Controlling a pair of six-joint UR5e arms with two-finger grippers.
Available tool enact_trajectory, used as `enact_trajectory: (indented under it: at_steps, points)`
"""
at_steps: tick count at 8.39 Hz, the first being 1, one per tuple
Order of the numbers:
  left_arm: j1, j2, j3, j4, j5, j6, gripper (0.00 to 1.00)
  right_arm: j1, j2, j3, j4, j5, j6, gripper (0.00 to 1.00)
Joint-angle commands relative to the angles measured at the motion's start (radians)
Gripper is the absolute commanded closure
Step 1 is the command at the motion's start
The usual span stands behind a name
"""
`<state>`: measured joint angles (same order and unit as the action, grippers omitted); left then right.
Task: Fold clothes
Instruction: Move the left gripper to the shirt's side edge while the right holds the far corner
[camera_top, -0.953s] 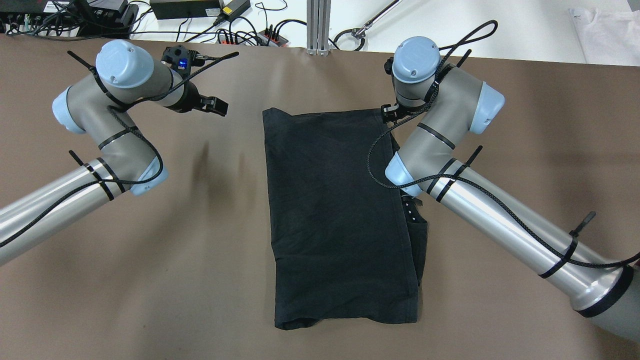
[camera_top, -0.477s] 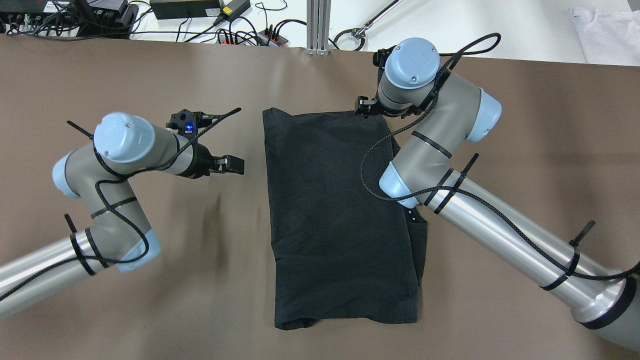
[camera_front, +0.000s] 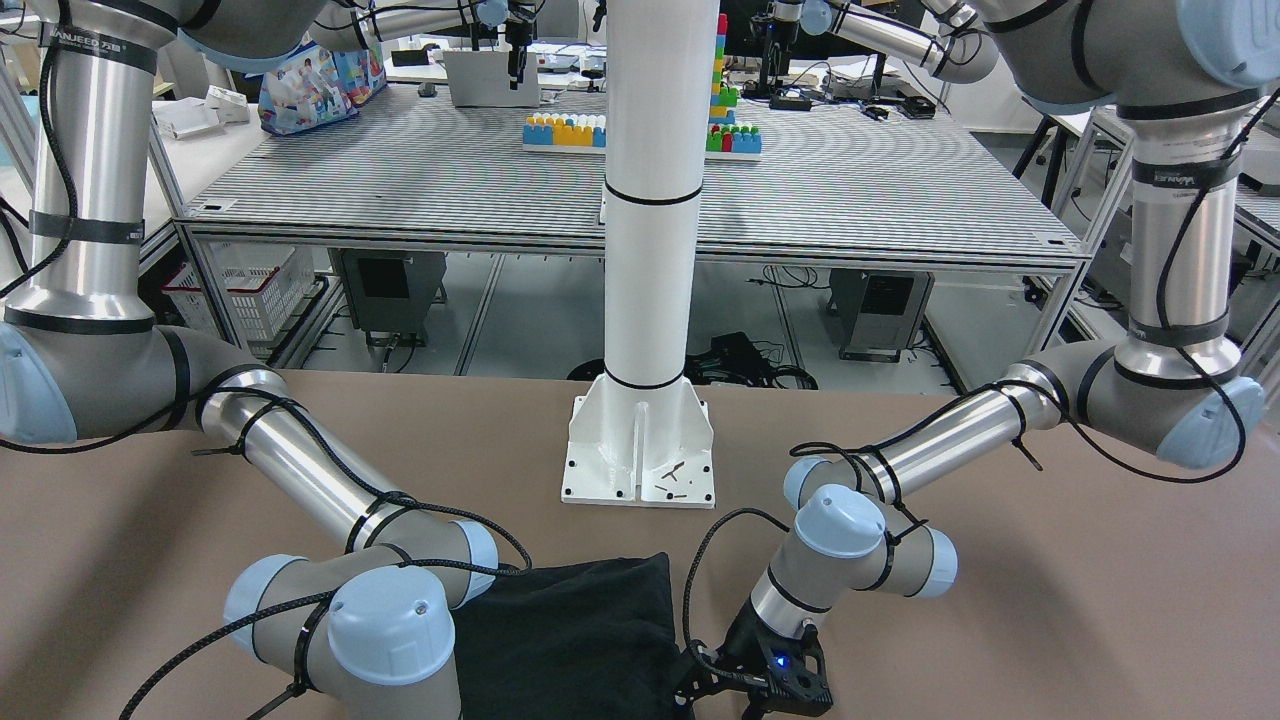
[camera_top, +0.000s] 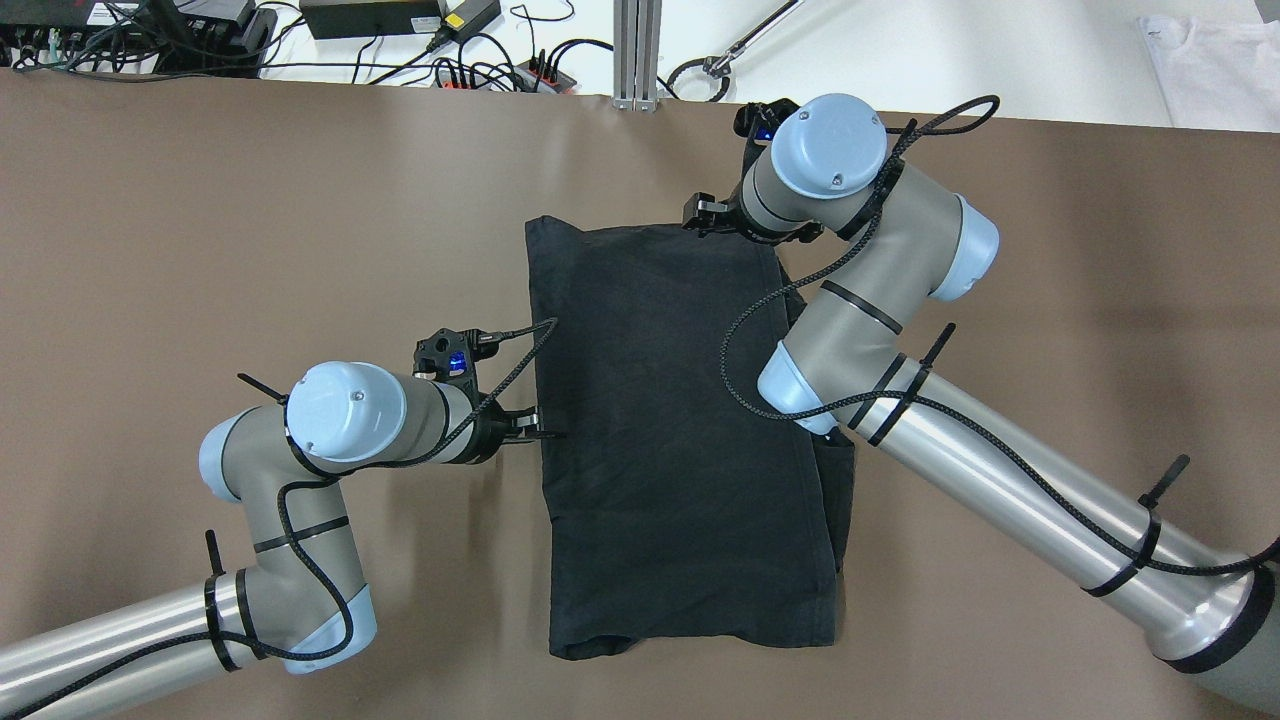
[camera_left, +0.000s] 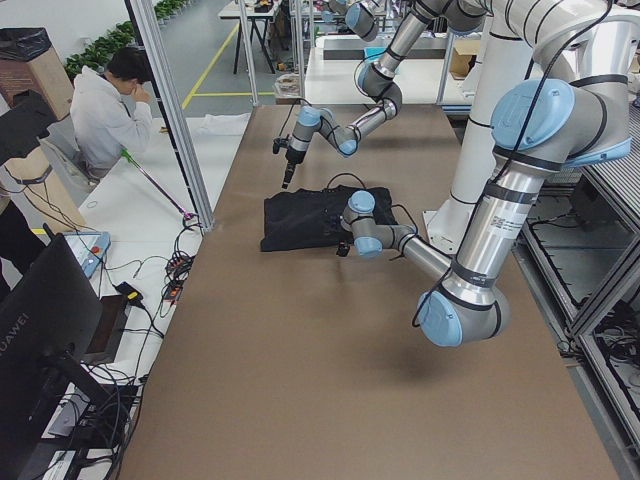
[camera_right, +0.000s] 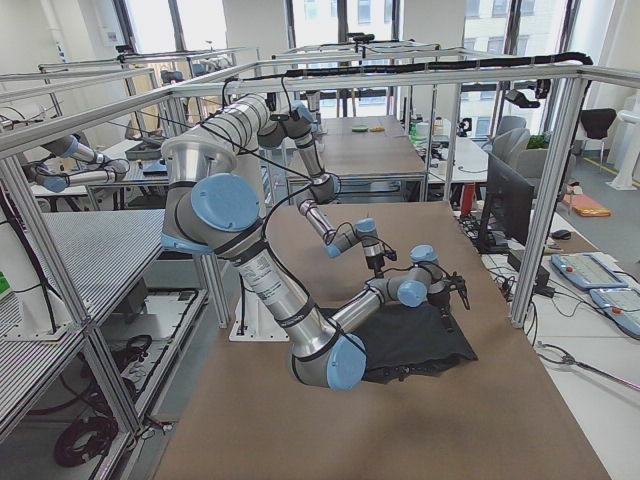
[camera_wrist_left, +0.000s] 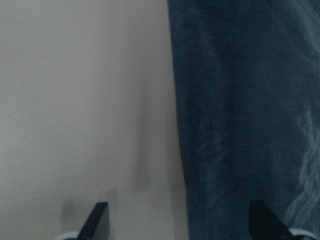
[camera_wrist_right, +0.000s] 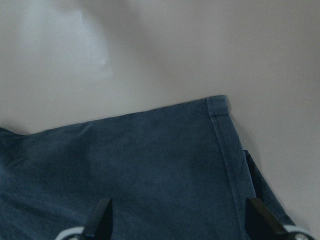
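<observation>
Over on the left, the left gripper (camera_top: 535, 432) is found low at the long left edge of the black cloth (camera_top: 680, 430), about halfway along it. Its fingers (camera_wrist_left: 97, 222) are spread wide and nothing is held. In the wrist view one tip is seen over the bare brown table (camera_top: 250, 200) and the other over fabric, with the cloth's edge running straight ahead between them. The tips are not touching down.

From those tips the cloth is laid out flat to the right, folded into a tall rectangle. A lower layer is left showing along its right side, partly hidden beneath the right arm.

At the cloth's far edge, close to its far right corner, the right gripper (camera_top: 697, 215) is pointed downward. Its fingers (camera_wrist_right: 100, 225) are also opened wide, and nothing is gripped. Both tips are placed over fabric, the far edge is seen just ahead of them, and the stitched corner lies ahead of the right-hand tip.

Back toward the robot from both grippers, a white pole (camera_front: 650, 250) is stood on its base plate, apart from the cloth.
</observation>
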<state>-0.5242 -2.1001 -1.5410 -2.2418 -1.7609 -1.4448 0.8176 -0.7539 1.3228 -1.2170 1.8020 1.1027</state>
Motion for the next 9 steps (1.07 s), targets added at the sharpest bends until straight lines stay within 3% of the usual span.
enact_trajectory:
  at_steps: [1,2,5,6,7,8,9]
  points:
    - [0.041,-0.005,0.002,0.001,0.015,-0.016,0.39,-0.006,-0.002,0.001,0.007,0.000,0.003,0.06]
    - [0.052,-0.005,0.002,0.001,0.015,-0.014,0.52,-0.006,-0.002,0.001,0.007,0.000,0.003,0.06]
    - [0.055,-0.014,0.002,0.001,0.015,-0.012,0.53,-0.006,-0.007,0.000,0.007,0.000,0.000,0.06]
    - [0.056,-0.014,0.002,0.001,0.015,-0.012,0.67,-0.006,-0.007,0.001,0.007,0.000,0.000,0.06]
    - [0.055,-0.014,0.002,-0.001,0.014,-0.014,0.93,-0.006,-0.007,0.001,0.007,0.002,-0.003,0.06]
    - [0.055,-0.012,0.002,-0.001,0.015,-0.012,1.00,-0.009,-0.007,0.001,0.007,0.000,-0.001,0.06]
    - [0.053,-0.011,0.002,-0.001,0.015,-0.009,1.00,-0.012,-0.007,0.001,0.007,0.000,-0.001,0.06]
